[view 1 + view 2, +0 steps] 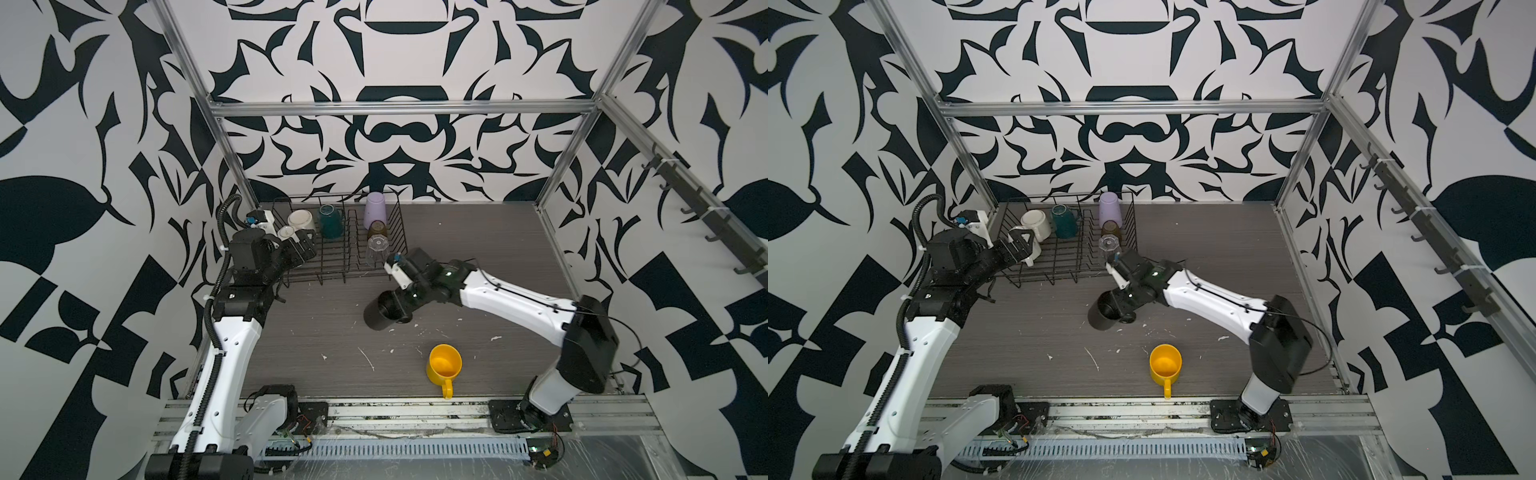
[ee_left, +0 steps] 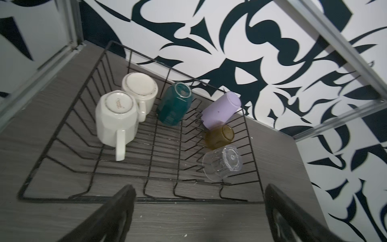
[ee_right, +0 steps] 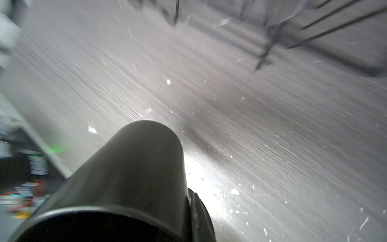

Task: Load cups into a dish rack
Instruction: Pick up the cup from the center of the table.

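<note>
Right claw (image 1: 398,306) is pressed together on the rim of the black mug (image 1: 379,315) in both top views. The mug is tilted, mouth toward the claw, and I cannot tell whether its base touches the table (image 1: 316,332). Behind that claw, nearer the robot's base and well apart, the yellow mug (image 1: 444,365) stands upright with its handle pointing away from the claw. Beyond the claw, against the back wall, sits the dish rack (image 1: 332,259). Its closest cup is the clear glass (image 1: 377,249), with the olive glass (image 1: 377,230) and the lilac tumbler (image 1: 376,210) farther on. The left claw (image 1: 1021,245) hangs spread at the rack's opposite end, holding nothing.

From the left wrist, 2 black fingers (image 2: 113,215) stand wide apart, with the rack's rim (image 2: 125,199) just ahead of them. Inside, 6 cups sit bottom-up. The white mug (image 2: 116,119) is nearest that claw, the cream mug (image 2: 139,90) touches it from behind, and the teal mug (image 2: 174,104) stands farther in. Tumbler, olive glass and clear glass line up along the prong side.

From the right wrist, the black mug (image 3: 129,178) fills the foreground, mouth toward the camera, with 1 finger (image 3: 196,215) flat against its outer wall. Blurred rack wires (image 3: 335,27) lie ahead of the claw.
</note>
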